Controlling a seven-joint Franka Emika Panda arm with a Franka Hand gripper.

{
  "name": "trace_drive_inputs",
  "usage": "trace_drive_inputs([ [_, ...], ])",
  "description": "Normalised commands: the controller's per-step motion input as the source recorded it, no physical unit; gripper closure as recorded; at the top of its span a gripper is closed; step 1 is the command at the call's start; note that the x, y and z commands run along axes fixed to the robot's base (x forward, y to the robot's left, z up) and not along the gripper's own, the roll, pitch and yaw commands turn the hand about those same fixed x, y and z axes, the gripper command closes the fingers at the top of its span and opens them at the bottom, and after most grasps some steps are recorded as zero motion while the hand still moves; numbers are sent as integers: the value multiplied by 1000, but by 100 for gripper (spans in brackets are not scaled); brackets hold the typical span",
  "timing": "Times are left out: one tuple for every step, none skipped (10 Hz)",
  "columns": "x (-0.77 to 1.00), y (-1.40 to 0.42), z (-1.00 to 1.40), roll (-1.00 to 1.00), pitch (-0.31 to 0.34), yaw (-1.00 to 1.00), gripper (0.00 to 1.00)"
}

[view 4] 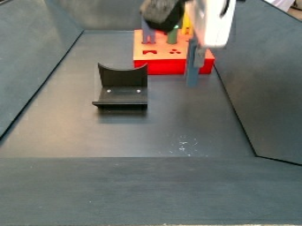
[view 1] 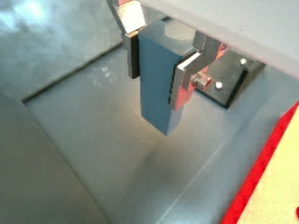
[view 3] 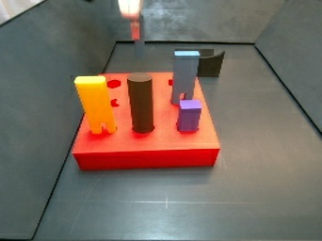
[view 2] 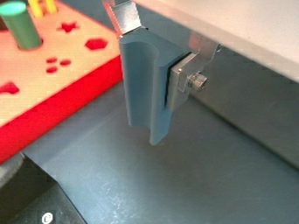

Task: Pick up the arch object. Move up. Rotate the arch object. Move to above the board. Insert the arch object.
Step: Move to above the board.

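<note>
Dark grey table (view 4: pixel 141 132) lies under the gripper (view 1: pixel 156 54), whose jaws clamp the arch object (view 1: pixel 160 83) upright, clear of the surface. Beside it sits the board (view 2: pixel 65 79), carrying pegs; the fixture (view 4: pixel 119 88) stands well apart.

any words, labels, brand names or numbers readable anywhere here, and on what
None: no text, label or number reads in any view.
The board, the arch object held off the floor by the gripper, and the fixture all show plain surfaces.
The pegs on the board are plain too.
</note>
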Motion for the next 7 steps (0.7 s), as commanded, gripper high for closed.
trace_drive_inputs([
  [-77,137,1000,-96,31,-44,100],
  [-76,133,1000,-107,26,-45,100],
  [-74,131,1000,-118,26,-47,100],
  [-70,125,1000,-130,29,-47,100],
  [-67,121,1000,-138,36,-45,100],
  [-63,118,1000,-143,40,-45,100],
  [-53,110,1000,-151,53,-44,100],
])
